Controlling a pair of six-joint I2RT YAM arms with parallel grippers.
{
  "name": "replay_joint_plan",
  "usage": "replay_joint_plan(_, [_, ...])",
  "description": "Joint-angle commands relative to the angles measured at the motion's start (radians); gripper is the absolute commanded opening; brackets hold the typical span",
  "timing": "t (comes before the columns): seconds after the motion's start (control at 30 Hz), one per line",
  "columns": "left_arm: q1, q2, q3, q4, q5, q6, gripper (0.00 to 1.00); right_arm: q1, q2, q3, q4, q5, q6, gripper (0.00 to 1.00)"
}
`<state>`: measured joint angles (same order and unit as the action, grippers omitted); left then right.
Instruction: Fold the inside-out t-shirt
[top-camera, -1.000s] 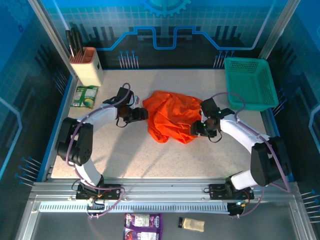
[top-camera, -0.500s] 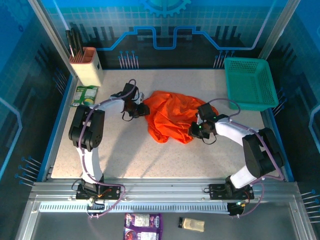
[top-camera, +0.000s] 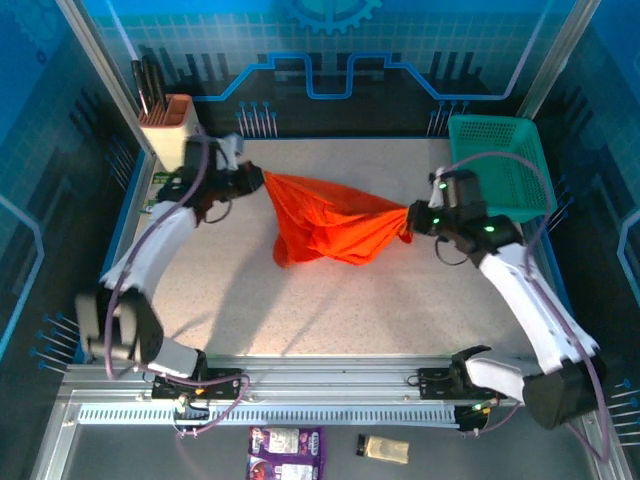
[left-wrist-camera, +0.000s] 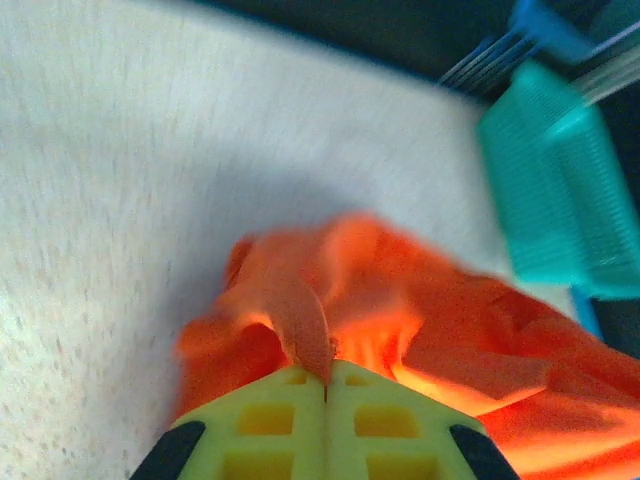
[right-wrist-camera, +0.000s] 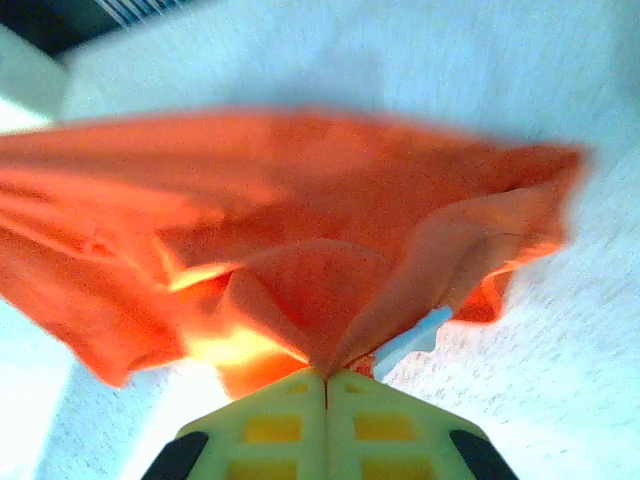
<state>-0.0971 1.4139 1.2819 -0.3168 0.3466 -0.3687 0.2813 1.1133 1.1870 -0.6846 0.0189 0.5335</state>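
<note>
The inside-out t-shirt is bright orange and hangs stretched between my two grippers above the table's middle. My left gripper is shut on the shirt's left end, where a pinch of orange cloth runs into the closed yellow fingers. My right gripper is shut on the right end, and the cloth fans out from its closed fingers. A small light-blue tag shows by the right pinch. The shirt's lower folds sag toward the table.
A teal-green mesh basket stands at the back right, close behind the right arm. A beige knife block and a green packet sit at the back left. Bare speckled table lies in front of the shirt.
Both grippers have shut on the shirt's edges, then lifted and moved apart, left toward the back left, right toward the basket. The crumpled shirt now hangs stretched between them.
</note>
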Motion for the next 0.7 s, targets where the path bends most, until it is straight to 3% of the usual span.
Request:
replay_joint_plan(0.0, [0.048, -0.158, 0.083, -0.053, 0.057, -0.022, 0.0, -0.042, -0.103, 0.173, -0.187, 0.074, -0.114, 0.0])
replay_joint_plan(0.13, [0.109, -0.263, 0.213, -0.129, 0.066, -0.006, 0.0, -0.061, -0.113, 0.403, -0.245, 0.11, -0.192, 0.0])
replay_joint_plan(0.3, [0.175, -0.239, 0.304, -0.199, 0.059, 0.017, 0.0, -0.07, -0.006, 0.593, -0.249, 0.126, -0.247, 0.0])
replay_joint_plan(0.37, [0.203, -0.198, 0.285, -0.209, 0.071, -0.003, 0.0, -0.088, 0.049, 0.599, -0.234, 0.129, -0.25, 0.0])
replay_joint_plan(0.67, [0.214, 0.018, 0.035, -0.089, 0.197, -0.05, 0.0, -0.195, 0.428, 0.487, 0.009, -0.073, -0.193, 0.0])
